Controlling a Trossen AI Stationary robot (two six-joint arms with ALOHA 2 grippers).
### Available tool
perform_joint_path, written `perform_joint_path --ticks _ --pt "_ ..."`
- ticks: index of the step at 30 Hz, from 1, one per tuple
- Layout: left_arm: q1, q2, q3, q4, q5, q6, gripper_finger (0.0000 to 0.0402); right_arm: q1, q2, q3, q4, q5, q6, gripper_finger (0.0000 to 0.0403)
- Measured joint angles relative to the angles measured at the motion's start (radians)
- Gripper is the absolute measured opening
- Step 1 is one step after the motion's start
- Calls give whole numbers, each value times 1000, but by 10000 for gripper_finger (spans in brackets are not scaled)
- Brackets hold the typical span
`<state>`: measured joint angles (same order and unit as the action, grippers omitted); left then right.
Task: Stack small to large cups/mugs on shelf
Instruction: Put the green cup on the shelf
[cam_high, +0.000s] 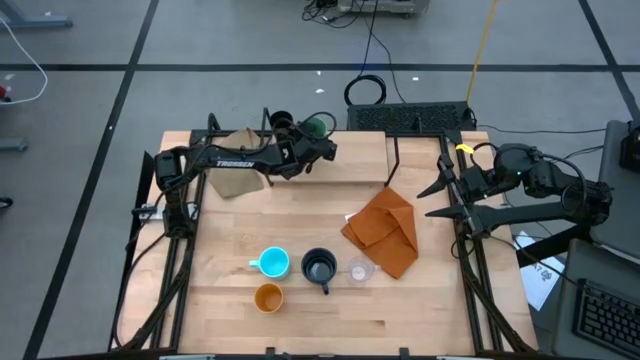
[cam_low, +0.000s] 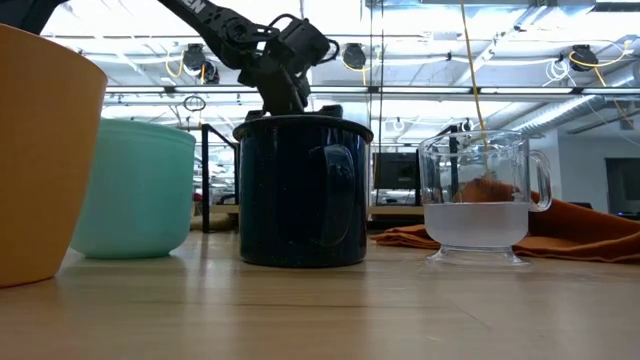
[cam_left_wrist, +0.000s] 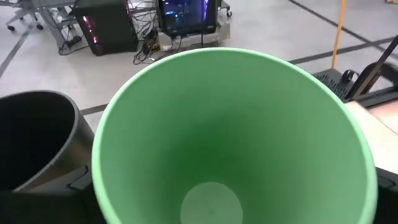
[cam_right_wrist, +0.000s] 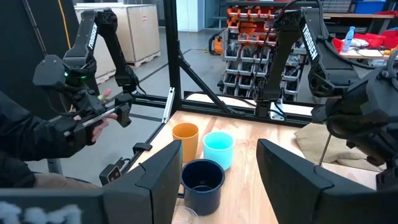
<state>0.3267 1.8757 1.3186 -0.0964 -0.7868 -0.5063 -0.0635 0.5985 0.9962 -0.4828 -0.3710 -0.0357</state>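
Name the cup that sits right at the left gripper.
The green cup, up on the shelf at the left gripper; a dark cup stands beside it, the others stand on the table's front.

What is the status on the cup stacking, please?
Left claw at the shelf, around the green cup. Right claw idle at the table's right edge, half open, empty. Nothing obstructing.

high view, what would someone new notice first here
The left tool is open at a green cup at the table's far edge, beside a dark brown cup. Near the front edge stands a cluster: light blue mug, dark navy mug, small clear cup and orange cup. A crumpled orange cloth lies towards the right, where the right tool waits empty.
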Motion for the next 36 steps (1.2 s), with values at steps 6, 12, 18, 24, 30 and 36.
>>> perform_joint_path --ticks 6,12,18,24,30,36 --pt "-2 1 0 -5 9 4 399 0 0 0 0 0 -5 199" --pt "-8 1 0 4 17 18 399 0 0 0 0 0 -5 199" --pt "-7 1 0 10 27 19 399 0 0 0 0 0 -3 199" --pt "3 1 0 32 52 73 399 0 0 0 0 0 -5 199" --pt "23 1 0 44 88 85 399 0 0 0 0 0 -9 199" --pt "34 1 0 58 88 120 399 0 0 0 0 0 -10 199"
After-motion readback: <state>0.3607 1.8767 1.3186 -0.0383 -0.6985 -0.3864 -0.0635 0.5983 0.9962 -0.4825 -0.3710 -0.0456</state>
